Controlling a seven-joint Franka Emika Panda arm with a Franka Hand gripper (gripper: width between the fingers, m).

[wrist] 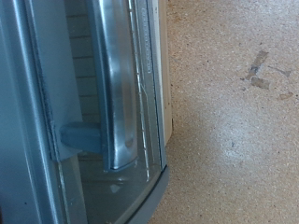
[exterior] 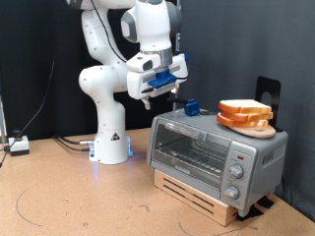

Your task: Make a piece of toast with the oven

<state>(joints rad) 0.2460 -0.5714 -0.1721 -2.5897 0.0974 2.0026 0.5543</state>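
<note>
The silver oven (exterior: 212, 152) stands on a wooden base at the exterior view's right, with its glass door shut. The stacked slices of toast (exterior: 244, 108) lie on a round wooden plate (exterior: 258, 127) on the oven's top, to the right. My gripper (exterior: 162, 96) hangs just above the oven's top left corner, away from the toast, with nothing seen between its fingers. The wrist view looks down on the oven's door (wrist: 84, 112) and its grey handle (wrist: 117, 84) from close up. The fingers do not show there.
A small blue object (exterior: 192, 106) sits on the oven's top between the gripper and the plate. A black stand (exterior: 266, 90) rises behind the toast. The arm's base (exterior: 110, 146) and cables (exterior: 20, 146) are at the left. The brown table (wrist: 234, 140) has a tape mark (wrist: 257, 70).
</note>
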